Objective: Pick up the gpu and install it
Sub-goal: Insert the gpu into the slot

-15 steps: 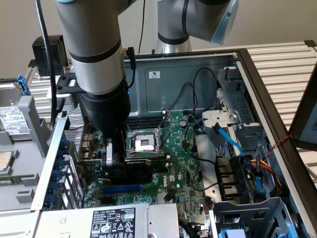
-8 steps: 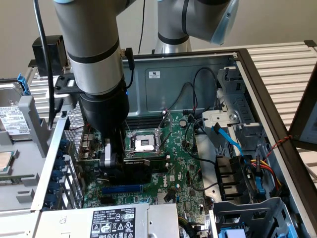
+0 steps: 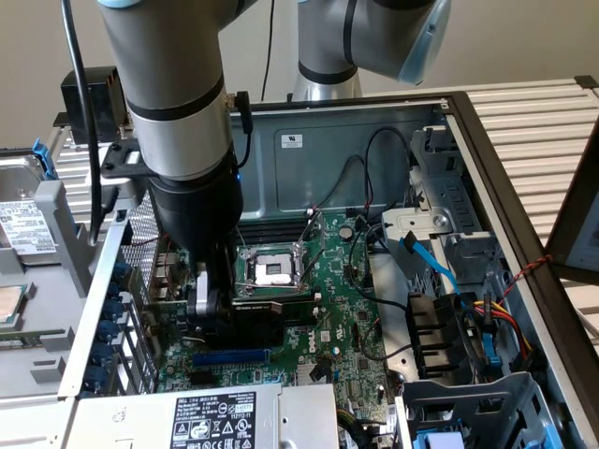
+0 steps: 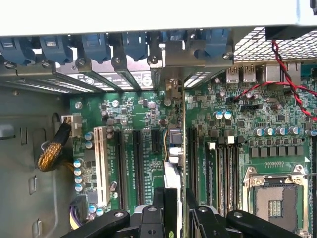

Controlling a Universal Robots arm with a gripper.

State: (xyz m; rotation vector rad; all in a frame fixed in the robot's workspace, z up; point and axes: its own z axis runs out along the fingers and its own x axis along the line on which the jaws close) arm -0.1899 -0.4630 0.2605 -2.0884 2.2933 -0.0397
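The gpu (image 3: 263,318) stands on edge over the green motherboard (image 3: 346,318), black shroud toward the exterior view's right, just in front of the CPU socket. My gripper (image 3: 211,307) is shut on it from above, deep inside the open computer case. In the wrist view the card shows edge-on as a thin line (image 4: 184,144) running from between my black fingers (image 4: 159,214) to its metal bracket (image 4: 171,62), which sits against the rear slot openings. The card's lower edge lies along the expansion slots; whether it is seated in one I cannot tell.
The CPU socket (image 3: 270,271) lies behind the card. A grey power supply (image 3: 215,418) with a black label is at the front, and a blue slot (image 3: 229,357) beside it. Blue bracket clips (image 4: 94,44) line the rear wall. Cables and a drive cage (image 3: 468,327) fill the exterior view's right.
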